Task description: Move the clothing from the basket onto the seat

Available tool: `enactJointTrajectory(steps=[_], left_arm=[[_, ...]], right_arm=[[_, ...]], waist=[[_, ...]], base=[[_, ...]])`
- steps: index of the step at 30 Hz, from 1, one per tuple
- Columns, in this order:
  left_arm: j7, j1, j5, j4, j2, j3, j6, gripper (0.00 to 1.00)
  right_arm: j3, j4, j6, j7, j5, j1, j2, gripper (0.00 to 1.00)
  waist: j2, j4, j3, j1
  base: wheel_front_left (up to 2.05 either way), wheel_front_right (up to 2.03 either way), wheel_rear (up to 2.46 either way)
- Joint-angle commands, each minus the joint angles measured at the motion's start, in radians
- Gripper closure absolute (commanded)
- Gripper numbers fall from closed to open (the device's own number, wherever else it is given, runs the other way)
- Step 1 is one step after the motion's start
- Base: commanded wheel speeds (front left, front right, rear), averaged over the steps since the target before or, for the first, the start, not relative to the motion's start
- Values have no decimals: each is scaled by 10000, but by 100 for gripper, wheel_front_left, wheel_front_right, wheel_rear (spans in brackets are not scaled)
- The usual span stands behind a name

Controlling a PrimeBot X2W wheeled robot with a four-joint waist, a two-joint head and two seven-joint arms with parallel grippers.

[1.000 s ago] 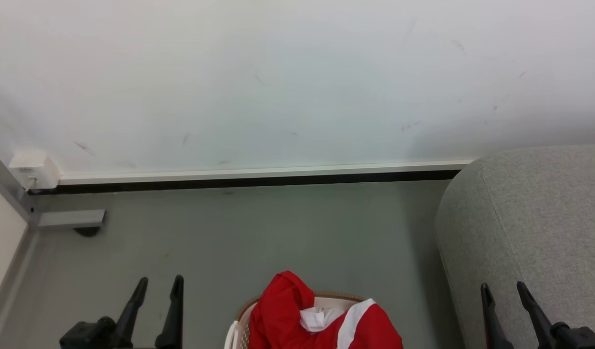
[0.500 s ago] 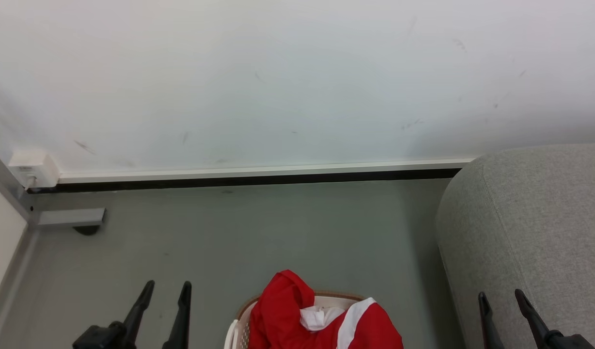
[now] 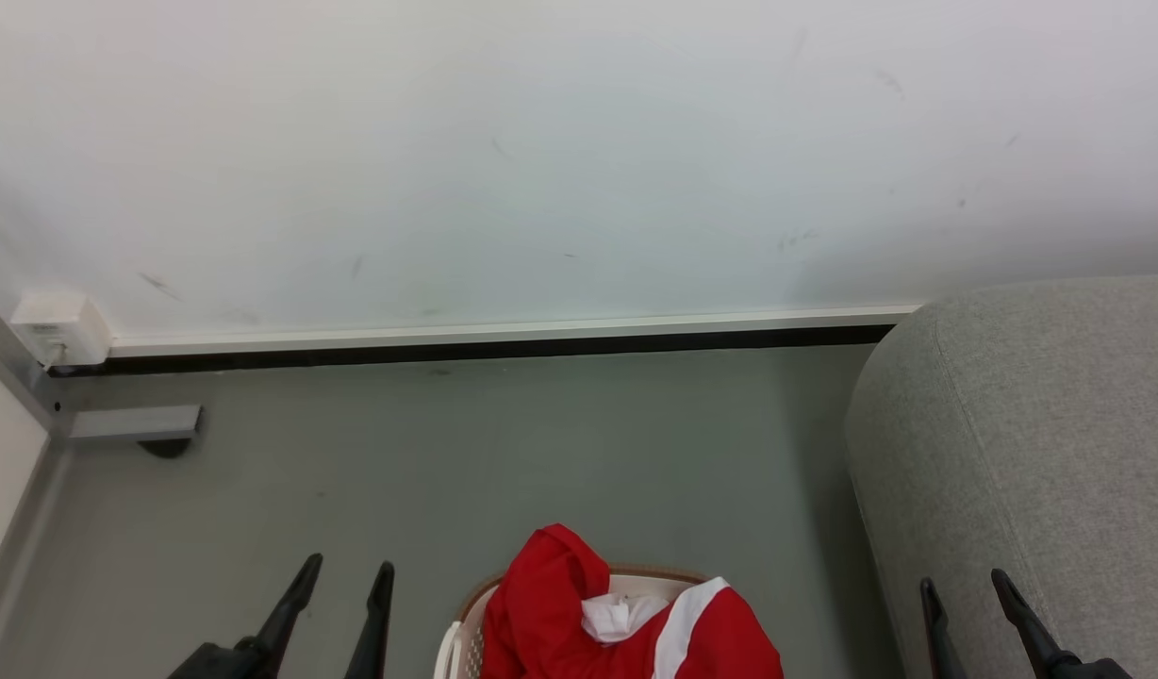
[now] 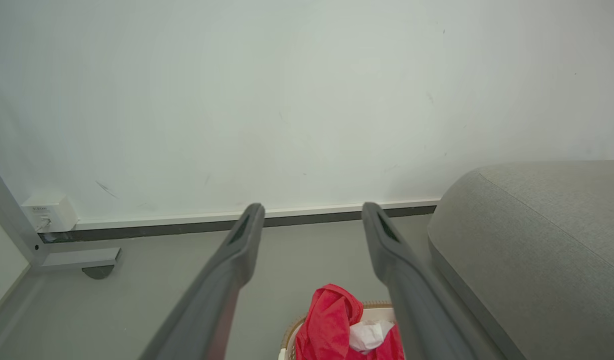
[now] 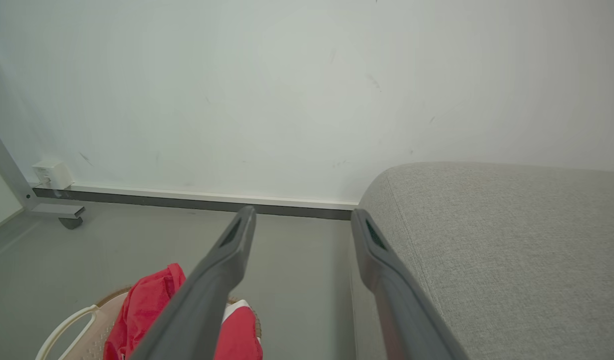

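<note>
My L gripper (image 3: 350, 566) and R gripper (image 3: 963, 580): both spread, empty. Clothing (image 3: 551, 613) heaped in basket (image 3: 458, 651), between the 2, nearer L, to its right. Seat (image 3: 1032, 424) by R.

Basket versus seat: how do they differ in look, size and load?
The basket is white perforated plastic with a brown rim; the seat is light grey woven upholstery with a stitched seam. The basket is small; the seat is far bulkier. The basket holds the red-and-white clothing, heaped above its rim; the seat's visible part carries no clothing. Both are round-cornered and stand on the grey floor.
</note>
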Motion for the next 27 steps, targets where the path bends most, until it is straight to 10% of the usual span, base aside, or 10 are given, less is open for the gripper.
enactJointTrajectory(steps=[1, 27], left_arm=[[-10, 67, -18, -1, 98, 0, 17, 0], [-8, -706, -447, 48, 400, -672, 17, 0]], right_arm=[[-2, 39, -22, -34, -10, 123, -6, 0], [295, -414, -22, -20, -98, -680, -5, 0]], waist=[[0, -9, 6, 0], [0, -804, 1123, 0]], base=[[0, 0, 0], [0, 0, 0]])
